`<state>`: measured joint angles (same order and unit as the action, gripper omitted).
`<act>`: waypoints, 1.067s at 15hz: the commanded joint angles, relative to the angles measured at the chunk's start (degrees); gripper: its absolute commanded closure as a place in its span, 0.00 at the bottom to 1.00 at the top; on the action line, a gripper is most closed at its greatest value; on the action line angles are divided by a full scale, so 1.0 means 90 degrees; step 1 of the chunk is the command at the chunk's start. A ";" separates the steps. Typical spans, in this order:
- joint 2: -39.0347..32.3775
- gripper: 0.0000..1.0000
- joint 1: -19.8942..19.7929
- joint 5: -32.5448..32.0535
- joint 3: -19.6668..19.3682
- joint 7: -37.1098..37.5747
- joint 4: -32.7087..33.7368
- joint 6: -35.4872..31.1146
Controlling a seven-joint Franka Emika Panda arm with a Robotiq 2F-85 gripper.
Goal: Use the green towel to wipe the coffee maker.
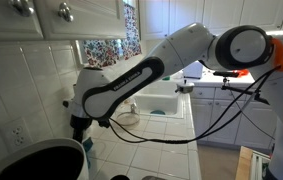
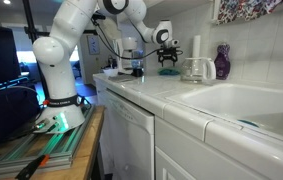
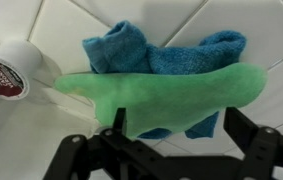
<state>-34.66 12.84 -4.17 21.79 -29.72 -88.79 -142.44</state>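
Observation:
In the wrist view the green towel (image 3: 166, 92) lies crumpled on the white tiled counter, on top of a blue towel (image 3: 186, 55). My gripper (image 3: 179, 128) is open. Its two black fingers stand on either side of the green towel's near edge and hold nothing. In both exterior views the gripper (image 1: 80, 126) (image 2: 168, 62) hangs low over the counter. A black, white-rimmed appliance (image 1: 41, 160), apparently the coffee maker, sits close by the gripper. A glass carafe (image 2: 197, 68) stands just beside the gripper.
A small white pod with a red label (image 3: 6, 72) lies left of the towels. A sink (image 1: 161, 103) (image 2: 243, 100) is set in the counter. A purple vase (image 2: 222, 60) stands by the wall. Upper cabinets (image 1: 41, 18) hang over the counter.

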 commanded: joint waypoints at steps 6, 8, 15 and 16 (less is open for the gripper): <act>-0.0527 0.64 0.0064 0.0150 -0.0003 -0.0097 0.0814 0.0425; -0.0485 0.78 0.0073 0.0129 -0.0026 -0.0061 0.0786 0.0435; -0.0253 1.00 -0.0031 0.0225 0.0026 -0.0042 0.0421 0.0220; -0.0189 0.99 -0.0058 0.0249 0.0036 -0.0038 0.0326 0.0161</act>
<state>-37.79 12.89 -4.03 21.80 -29.68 -84.13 -140.40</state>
